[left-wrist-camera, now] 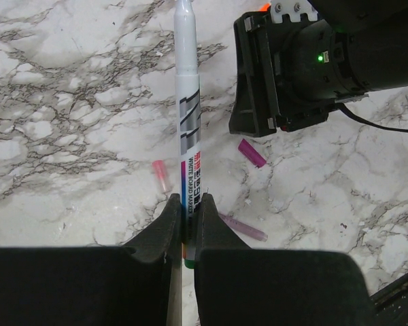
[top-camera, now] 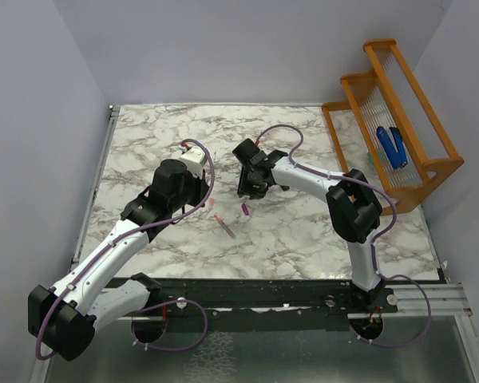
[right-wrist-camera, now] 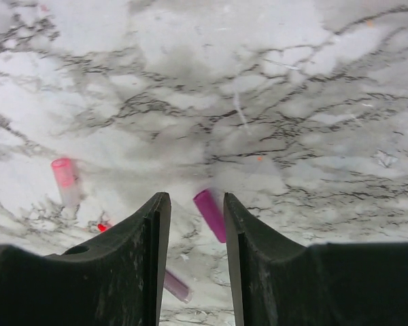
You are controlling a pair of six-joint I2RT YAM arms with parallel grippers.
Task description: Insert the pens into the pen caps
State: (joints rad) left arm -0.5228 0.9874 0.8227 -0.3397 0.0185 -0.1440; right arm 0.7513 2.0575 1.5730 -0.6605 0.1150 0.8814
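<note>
Magenta cap [right-wrist-camera: 210, 215] lies just beyond the fingertips of the right claw [right-wrist-camera: 196, 200].

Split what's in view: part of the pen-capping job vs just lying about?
Job:
- white board marker, held in the left gripper
- magenta cap, on the table near the open right gripper
- slim pink pen, lying loose

Lying about:
- orange wooden rack
- blue chunky objects in it

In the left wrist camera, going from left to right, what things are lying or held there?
Short pale-pink plastic tube → slim white whiteboard marker → small magenta plastic cap.
</note>
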